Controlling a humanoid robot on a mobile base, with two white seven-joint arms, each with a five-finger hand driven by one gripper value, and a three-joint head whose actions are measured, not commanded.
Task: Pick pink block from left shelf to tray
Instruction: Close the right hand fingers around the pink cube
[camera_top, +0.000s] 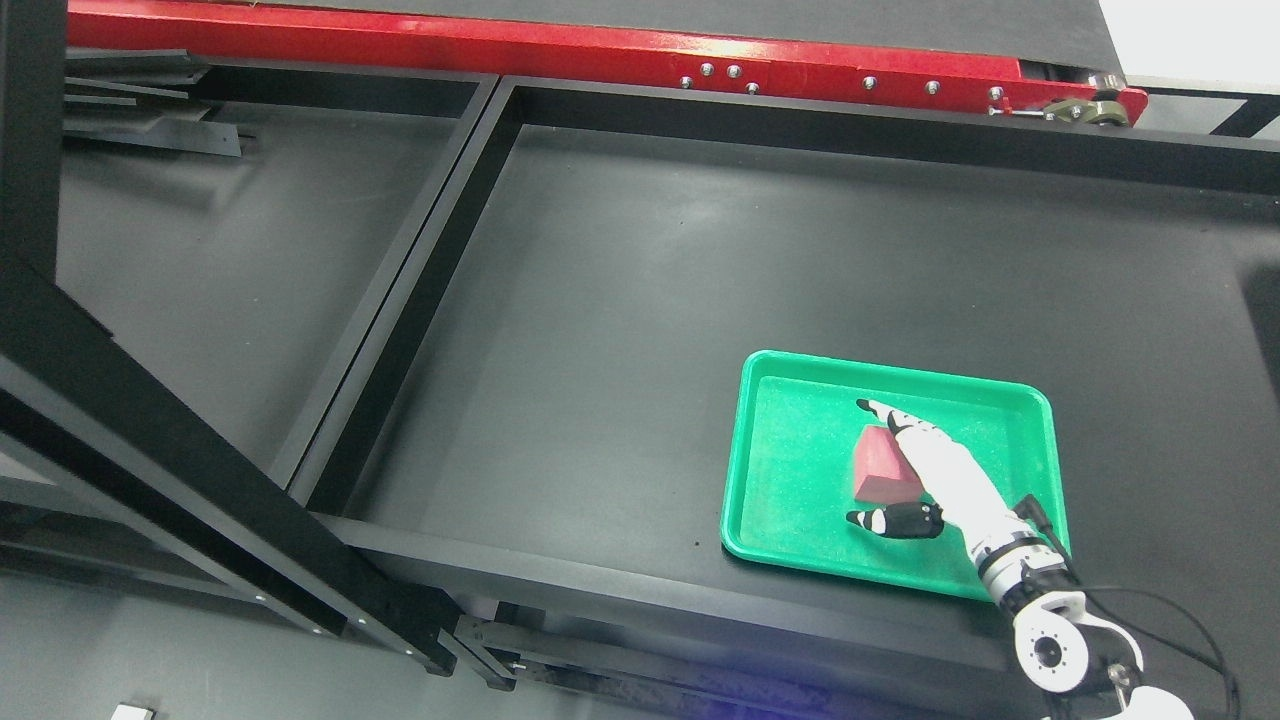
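Note:
The pink block (880, 465) lies in the green tray (800, 400), near its middle. My right hand (862, 462) reaches in from the lower right and hovers over the block. Its fingers (880, 410) are stretched past the block's far side and its thumb (880, 521) sits off the near side with a small gap. The fingers are spread and do not clamp the block. Part of the block is hidden under the white palm. My left arm does not show.
The tray rests on a black table surface (700, 280) framed by black rails. A second black bay (220, 260) lies to the left behind a diagonal black beam (180, 470). A red bar (560, 50) runs along the far edge.

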